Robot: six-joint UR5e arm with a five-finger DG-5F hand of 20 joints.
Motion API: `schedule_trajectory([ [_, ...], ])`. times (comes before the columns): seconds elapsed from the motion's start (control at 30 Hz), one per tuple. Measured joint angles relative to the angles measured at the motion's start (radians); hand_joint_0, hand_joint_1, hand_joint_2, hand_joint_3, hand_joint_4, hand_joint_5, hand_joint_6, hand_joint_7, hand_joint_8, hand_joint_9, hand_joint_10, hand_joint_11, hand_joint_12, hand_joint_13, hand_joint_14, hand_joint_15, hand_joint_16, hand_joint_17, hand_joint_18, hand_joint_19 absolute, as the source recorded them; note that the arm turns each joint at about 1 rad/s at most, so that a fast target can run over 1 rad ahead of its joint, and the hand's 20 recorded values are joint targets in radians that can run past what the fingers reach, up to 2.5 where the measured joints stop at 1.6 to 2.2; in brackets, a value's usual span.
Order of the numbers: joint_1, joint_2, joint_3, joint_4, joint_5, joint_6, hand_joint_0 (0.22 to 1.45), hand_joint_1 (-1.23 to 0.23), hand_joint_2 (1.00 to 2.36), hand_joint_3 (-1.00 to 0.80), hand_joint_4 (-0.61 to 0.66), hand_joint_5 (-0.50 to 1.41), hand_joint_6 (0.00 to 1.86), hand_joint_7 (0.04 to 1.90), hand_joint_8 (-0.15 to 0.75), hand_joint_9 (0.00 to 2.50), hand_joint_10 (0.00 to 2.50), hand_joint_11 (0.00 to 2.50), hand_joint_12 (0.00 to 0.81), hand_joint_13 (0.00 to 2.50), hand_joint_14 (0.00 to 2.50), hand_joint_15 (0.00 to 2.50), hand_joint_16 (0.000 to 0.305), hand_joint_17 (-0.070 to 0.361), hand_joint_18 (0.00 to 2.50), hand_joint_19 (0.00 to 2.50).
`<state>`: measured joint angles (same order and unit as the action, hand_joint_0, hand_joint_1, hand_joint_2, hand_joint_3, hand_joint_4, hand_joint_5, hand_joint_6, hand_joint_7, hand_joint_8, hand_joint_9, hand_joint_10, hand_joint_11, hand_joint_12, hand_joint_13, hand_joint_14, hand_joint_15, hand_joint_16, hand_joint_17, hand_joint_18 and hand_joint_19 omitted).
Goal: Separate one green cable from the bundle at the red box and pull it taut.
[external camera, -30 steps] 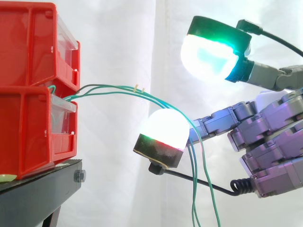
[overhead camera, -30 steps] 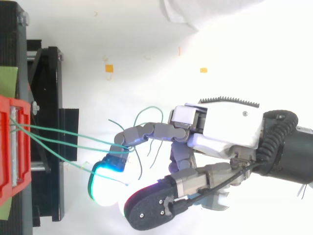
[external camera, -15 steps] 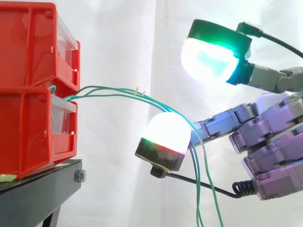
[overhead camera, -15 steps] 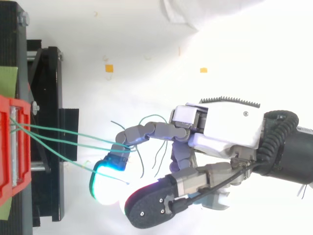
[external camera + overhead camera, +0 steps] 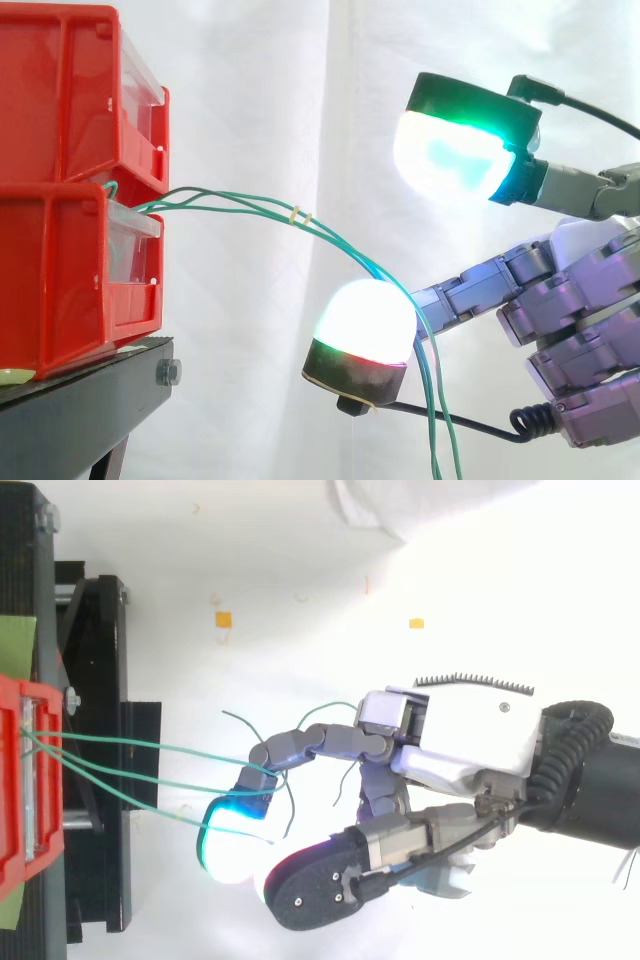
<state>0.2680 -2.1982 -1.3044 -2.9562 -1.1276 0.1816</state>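
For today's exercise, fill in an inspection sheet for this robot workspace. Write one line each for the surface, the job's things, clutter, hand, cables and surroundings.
Surface: black stand, carrying the bins.
Job's things: two red bins, stacked; the green cables come out between them.
Clutter: small orange markers on the white floor.
Hand: the hand is open, with one outstretched finger under the cables and the thumb pad raised well apart above.
Cables: slack, arching from the bins to the finger; joined by a small pale tie; loose ends hang below the hand.
Surroundings: white curtain.
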Motion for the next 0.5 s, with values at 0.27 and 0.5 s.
schedule_trajectory([
  [0.27,-0.002,0.000,0.000,-0.001,0.000,0.008,0.47,-0.57,1.00,-0.50,0.27,0.05,0.50,0.92,0.247,2.10,0.03,1.07,0.362,2.09,0.01,1.45,0.072,0.162,2.30,0.87],
  [0.5,0.000,0.000,0.000,-0.001,0.002,0.002,0.46,-0.57,1.00,-0.50,0.27,0.02,0.50,0.87,0.268,2.00,0.03,1.02,0.388,2.00,0.02,1.37,0.075,0.169,2.22,0.85],
])
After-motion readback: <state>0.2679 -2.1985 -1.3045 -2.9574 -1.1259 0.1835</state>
